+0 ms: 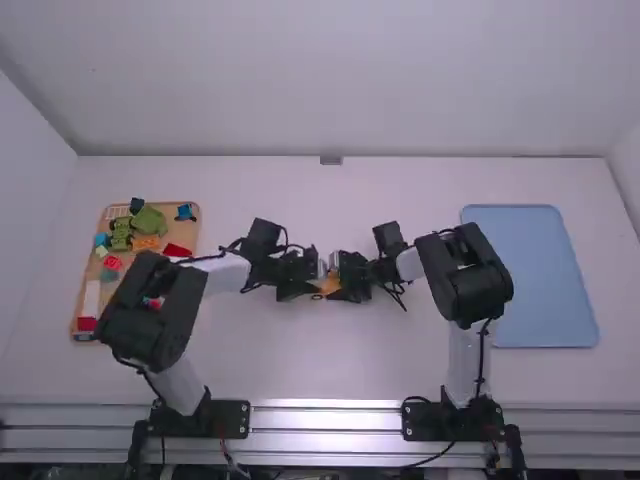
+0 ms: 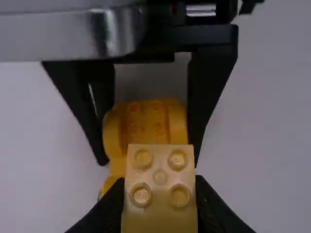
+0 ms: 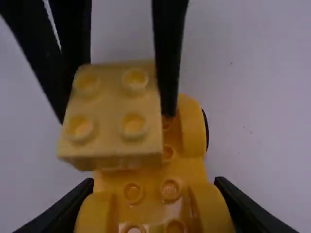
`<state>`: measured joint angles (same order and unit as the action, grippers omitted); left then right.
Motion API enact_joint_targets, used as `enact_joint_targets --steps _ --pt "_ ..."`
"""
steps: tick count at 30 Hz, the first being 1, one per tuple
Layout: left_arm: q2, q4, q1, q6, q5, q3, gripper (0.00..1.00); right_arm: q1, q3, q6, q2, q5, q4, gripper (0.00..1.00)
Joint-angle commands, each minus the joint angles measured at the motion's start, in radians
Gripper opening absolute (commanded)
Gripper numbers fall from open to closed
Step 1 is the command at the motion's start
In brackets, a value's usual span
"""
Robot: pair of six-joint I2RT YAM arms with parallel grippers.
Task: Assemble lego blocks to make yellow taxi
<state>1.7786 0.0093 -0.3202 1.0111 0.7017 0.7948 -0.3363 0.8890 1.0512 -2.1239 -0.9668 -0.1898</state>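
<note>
Right up close, the left tool (image 2: 159, 182) has the pale yellow block (image 2: 160, 213) pinched tight over the yellow car base (image 3: 192, 170), and that overlap is what the next press looks to hang on. Just beyond the block, the base is gripped by the right tool (image 3: 154, 184), its long axis running towards the left one, above the white surface (image 1: 320, 370). The block's underside and the studs beneath are hidden, so contact is anyone's guess!

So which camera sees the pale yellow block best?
Right wrist view: the pale block shows four bumps and a side. Left wrist view: four bumps, cut off below. High view: too tiny to tell.
</note>
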Motion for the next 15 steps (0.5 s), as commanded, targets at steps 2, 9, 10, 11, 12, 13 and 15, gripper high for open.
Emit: enact_joint_targets --steps 2,9,10,11,12,13,15 --pt "0.010 0.000 -0.006 -0.012 -0.069 0.009 0.02 0.002 -0.004 -0.006 -0.008 0.024 0.011 0.58" --pt "0.010 0.024 0.001 -0.079 -0.116 0.009 0.02 0.002 -0.005 -0.006 -0.008 0.026 0.017 0.58" --pt "0.010 0.021 0.000 -0.079 -0.116 0.009 0.02 0.002 -0.005 -0.007 -0.008 0.025 0.014 0.58" --pt "0.010 0.011 -0.003 -0.079 -0.116 0.009 0.02 0.002 -0.005 -0.006 -0.008 0.025 0.013 0.58" --pt "0.010 0.006 -0.006 -0.079 -0.116 0.009 0.02 0.001 -0.005 -0.006 -0.008 0.026 0.013 0.58" --pt "0.010 -0.002 -0.006 -0.079 -0.119 0.009 0.02 0.002 -0.005 -0.007 -0.008 0.025 0.014 0.58" --pt "0.010 -0.013 -0.006 -0.079 -0.116 0.009 0.02 0.003 -0.005 -0.006 -0.008 0.025 0.014 0.58"
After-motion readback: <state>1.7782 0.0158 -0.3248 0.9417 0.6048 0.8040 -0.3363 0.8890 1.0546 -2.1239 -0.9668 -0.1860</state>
